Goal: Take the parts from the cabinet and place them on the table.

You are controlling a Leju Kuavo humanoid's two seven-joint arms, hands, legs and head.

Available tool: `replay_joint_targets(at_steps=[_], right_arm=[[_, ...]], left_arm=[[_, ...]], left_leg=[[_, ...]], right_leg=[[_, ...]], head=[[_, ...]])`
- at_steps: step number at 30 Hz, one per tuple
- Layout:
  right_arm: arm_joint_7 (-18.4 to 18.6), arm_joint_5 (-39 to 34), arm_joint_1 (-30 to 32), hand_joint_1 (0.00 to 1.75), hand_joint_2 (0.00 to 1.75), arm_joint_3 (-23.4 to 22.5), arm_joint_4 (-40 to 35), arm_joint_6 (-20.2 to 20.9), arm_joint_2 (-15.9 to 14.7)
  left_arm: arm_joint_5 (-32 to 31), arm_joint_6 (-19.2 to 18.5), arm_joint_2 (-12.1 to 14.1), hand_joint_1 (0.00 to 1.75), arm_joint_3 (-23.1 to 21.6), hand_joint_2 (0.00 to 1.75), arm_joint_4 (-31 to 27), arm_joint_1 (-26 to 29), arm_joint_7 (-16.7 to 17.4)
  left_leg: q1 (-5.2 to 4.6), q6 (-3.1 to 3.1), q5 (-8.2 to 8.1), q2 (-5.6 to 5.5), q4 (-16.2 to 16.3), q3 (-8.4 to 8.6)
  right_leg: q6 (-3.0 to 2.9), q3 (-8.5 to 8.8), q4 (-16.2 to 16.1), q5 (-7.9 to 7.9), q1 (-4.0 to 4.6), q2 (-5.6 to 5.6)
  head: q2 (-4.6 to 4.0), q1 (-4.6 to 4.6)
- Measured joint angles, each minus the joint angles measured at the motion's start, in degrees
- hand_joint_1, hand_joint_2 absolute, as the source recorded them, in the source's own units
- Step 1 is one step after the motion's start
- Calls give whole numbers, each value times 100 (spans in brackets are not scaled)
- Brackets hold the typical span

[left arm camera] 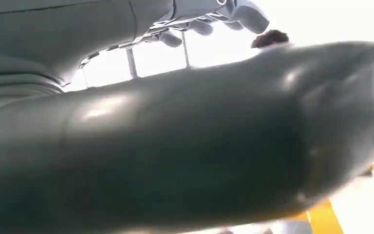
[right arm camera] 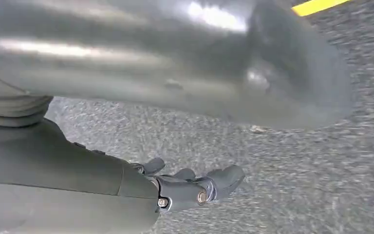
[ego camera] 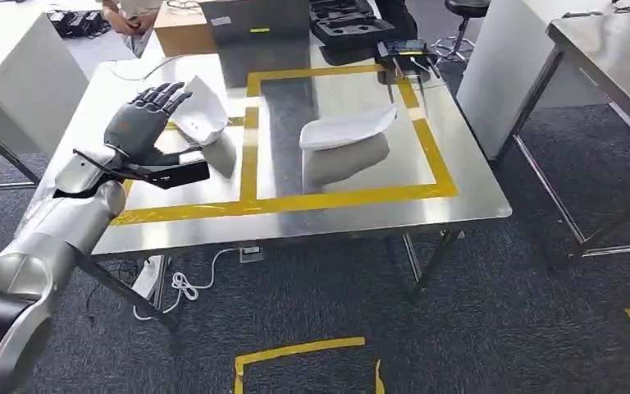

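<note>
Silver left arm comes in from the lower left of the steel table with yellow tape outlines [ego camera: 476,205], its dark grey many-fingered left hand [ego camera: 141,123] raised over the table's left part, fingers spread and fanned, holding nothing. Just past the fingertips, on the far side from the wrist, lies a white curved moulded plastic shell part [ego camera: 201,111], inside the left taped strip; whether the fingers touch it I cannot tell, looks like a small gap. Its long axis seems to run away from the robot, tilted a bit right. Further right on the same table, inside the big taped rectangle, sits a second white curved moulded shell part [ego camera: 346,131], long axis running left-right, well apart from the left hand.

Count: two white parts on the table, one taped table in play, one brown cardboard box [ego camera: 182,31] at the table's far edge, one black foam-lined case [ego camera: 351,25] right of the box.

Right hand [right arm camera: 195,187] hangs over grey carpet, away from the table, fingers loosely apart, nothing in them. Left hand is clearly the nearer one to both parts.

Judgement: both parts lie on the table, left hand looks to be reaching for the nearby one, next likely a move further in toward it
</note>
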Motion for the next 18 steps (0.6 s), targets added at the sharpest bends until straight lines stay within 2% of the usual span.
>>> replay_joint_targets(at_steps=[1,2,3,4,5,6,7,8,9,10,11,12,13,14,15,16,17,18], right_arm=[[0,2,-2,0,0,0,0,4,0],[0,2,-1,0,0,0,0,24,7],[0,2,2,0,0,0,0,39,4],[-4,2,-6,0,0,0,0,63,-2],[-15,2,-9,0,0,0,0,68,-18],[-24,2,4,0,0,0,0,68,-17],[-24,2,11,0,0,0,0,68,-22],[-26,2,19,0,0,0,0,68,-22],[-26,2,19,0,0,0,0,68,-24],[-28,0,12,0,0,0,0,66,-44],[-39,-11,5,0,0,0,0,68,-55],[-50,-37,2,0,0,0,0,68,-68],[-61,-55,2,0,0,0,0,66,-70],[-68,-79,1,0,0,0,0,68,-81],[-74,-103,0,0,0,0,0,68,-85],[-79,-109,-5,0,0,0,0,68,-96],[-81,-114,-24,0,0,0,0,68,-96],[-83,-118,-27,0,0,0,0,66,-112]], left_arm=[[-4,-4,-7,0,0,0,-15,-5,0],[-22,-17,-33,0,0,0,-63,-17,4],[-31,-24,-63,0,0,0,-88,-35,4],[-55,-50,-74,0,0,0,-85,-56,24],[-70,-70,-79,0,-2,0,-79,-92,24],[-70,-85,-90,0,-2,0,-79,-91,35],[-70,-118,-118,0,-2,0,-74,-106,42],[-74,-133,-151,0,-4,0,-74,-115,37],[-79,-147,-157,0,-4,0,-74,-128,31],[-85,-171,-170,0,-4,0,-70,-143,20],[-103,-192,-196,0,-4,0,-68,-155,20],[-127,-221,-225,0,-7,0,-59,-163,17],[-144,-249,-284,0,-9,0,-52,-166,22],[-186,-251,-341,0,-11,0,-41,-171,37],[-201,-256,-387,0,-13,0,-33,-187,63],[-223,-256,-440,0,-15,0,-31,-216,72],[-232,-251,-507,0,-17,0,-48,-243,85],[-232,-245,-518,0,-20,0,-52,-269,94]], left_leg=[[-32,69,-69,-7,-483,398],[-60,131,-406,0,-1056,813],[-59,96,-513,3,-1348,935],[-95,116,-419,-4,-1304,821],[-101,139,-404,0,-1321,812],[-84,192,-321,14,-1371,776],[-44,236,-235,62,-1396,770],[-40,279,-161,60,-1405,688],[-39,302,-69,61,-1393,577],[-39,304,15,60,-1382,466],[-38,299,89,58,-1368,353],[-31,291,161,58,-1348,242],[-23,279,235,57,-1325,126],[-12,257,308,57,-1297,3],[4,232,368,56,-1261,-105],[12,199,422,48,-1212,-189],[5,150,463,37,-1179,-270],[5,114,499,45,-1159,-276]], right_leg=[[10,-45,6,59,3,0],[42,-87,13,107,35,0],[71,-91,10,160,7,-11],[115,-78,-35,247,-18,-5],[150,-95,-60,315,-33,-10],[199,-115,-104,376,3,10],[228,-148,-44,253,-38,25],[268,-233,134,-59,-36,23],[308,-352,528,-470,-57,24],[340,-476,1006,-801,-75,24],[365,-576,1451,-980,-85,22],[382,-604,1760,-977,-96,22],[401,-530,1846,-806,-111,22],[415,-323,1683,-550,-126,21],[429,-33,1340,-379,-138,19],[442,354,853,-382,-154,14],[440,736,280,-742,-145,17],[324,836,102,-807,-90,60]], head=[[0,0],[0,4],[0,4],[0,-2],[0,-18],[0,-13],[0,-39],[0,-16],[0,-7],[0,-11],[0,-7],[0,-9],[0,-7],[0,-7],[0,-7],[0,-4],[0,2],[0,-15]])
